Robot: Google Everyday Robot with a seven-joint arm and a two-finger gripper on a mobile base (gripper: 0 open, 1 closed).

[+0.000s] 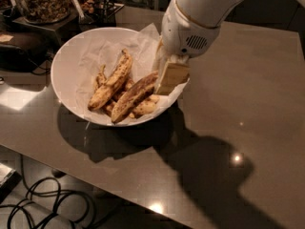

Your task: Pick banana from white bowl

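The white bowl (64, 66) sits on the dark table at the left, lined with crumpled white paper (145, 39) that pokes over its rim. The banana (135, 96), long, curved and mottled brown, lies in the bowl's right half with its upper end under the gripper. A straighter yellow banana (114, 79) with a dark pointed tip lies to its left. Short stubby pieces (145, 108) lie around them. My gripper (170, 76) reaches down from the white arm over the bowl's right rim, at the banana's upper end.
Containers of snacks (40, 1) and a black stand (21, 51) are behind the bowl at the back left. The table's front edge (95, 178) runs diagonally, with black cables (43, 204) on the floor below. Bare tabletop (248, 128) lies to the right.
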